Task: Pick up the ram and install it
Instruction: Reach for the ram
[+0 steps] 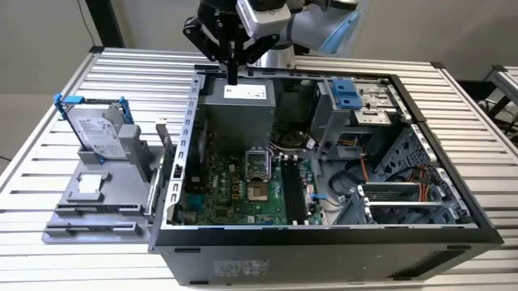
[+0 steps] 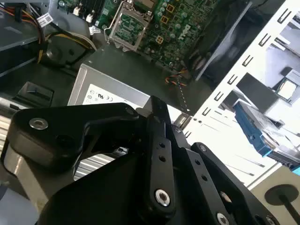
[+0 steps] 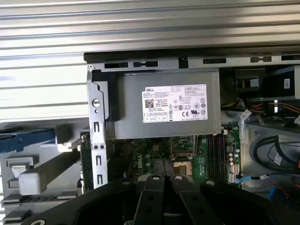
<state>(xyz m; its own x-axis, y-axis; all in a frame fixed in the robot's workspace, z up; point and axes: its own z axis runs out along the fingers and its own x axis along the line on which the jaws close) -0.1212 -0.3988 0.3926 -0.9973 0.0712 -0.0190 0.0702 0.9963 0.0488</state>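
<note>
Pincer (image 1: 233, 79) above far rim of computer case (image 1: 340, 75)

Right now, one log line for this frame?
gripper: shut | position: above power supply | ram: not held, upright in fixture beside case

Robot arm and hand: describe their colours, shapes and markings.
The arm is made of rounded silver-grey segments with a light blue cap on a joint. The hand is matte black, built of flat jointed links that taper to narrow tips; the second wrist view shows round silver bolts at its pivots.
</note>
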